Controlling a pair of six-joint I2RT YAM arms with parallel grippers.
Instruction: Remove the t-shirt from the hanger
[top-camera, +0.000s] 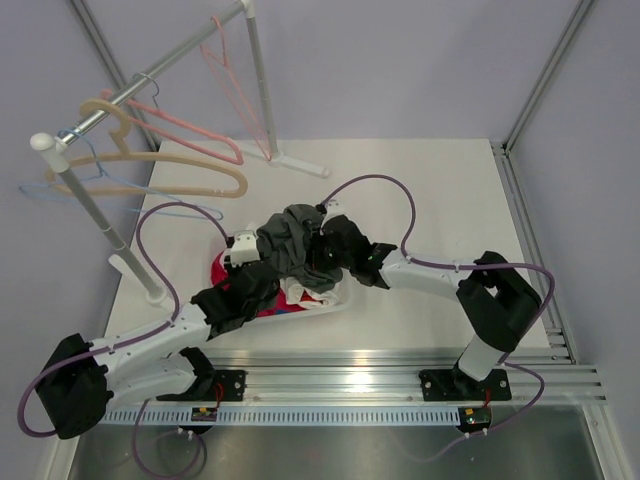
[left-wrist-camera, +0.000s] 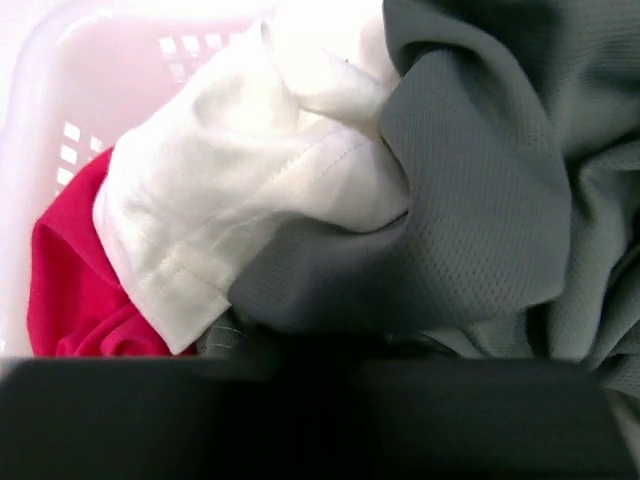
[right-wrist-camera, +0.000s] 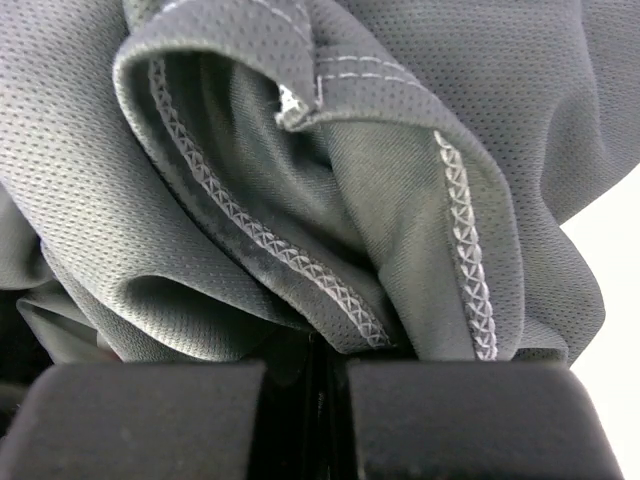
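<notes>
The dark grey t-shirt is bunched in a heap above the basket, held between both grippers. It fills the right wrist view and the right side of the left wrist view. My left gripper is shut on its left edge, as the left wrist view shows. My right gripper is shut on a seamed fold, as the right wrist view shows. The thin salmon-pink hanger hangs bare on the far end of the rack, apart from the shirt.
A pale laundry basket under the shirt holds a white garment and a red one. The rack at back left also carries a thicker pink hanger, a beige hanger and a blue wire hanger.
</notes>
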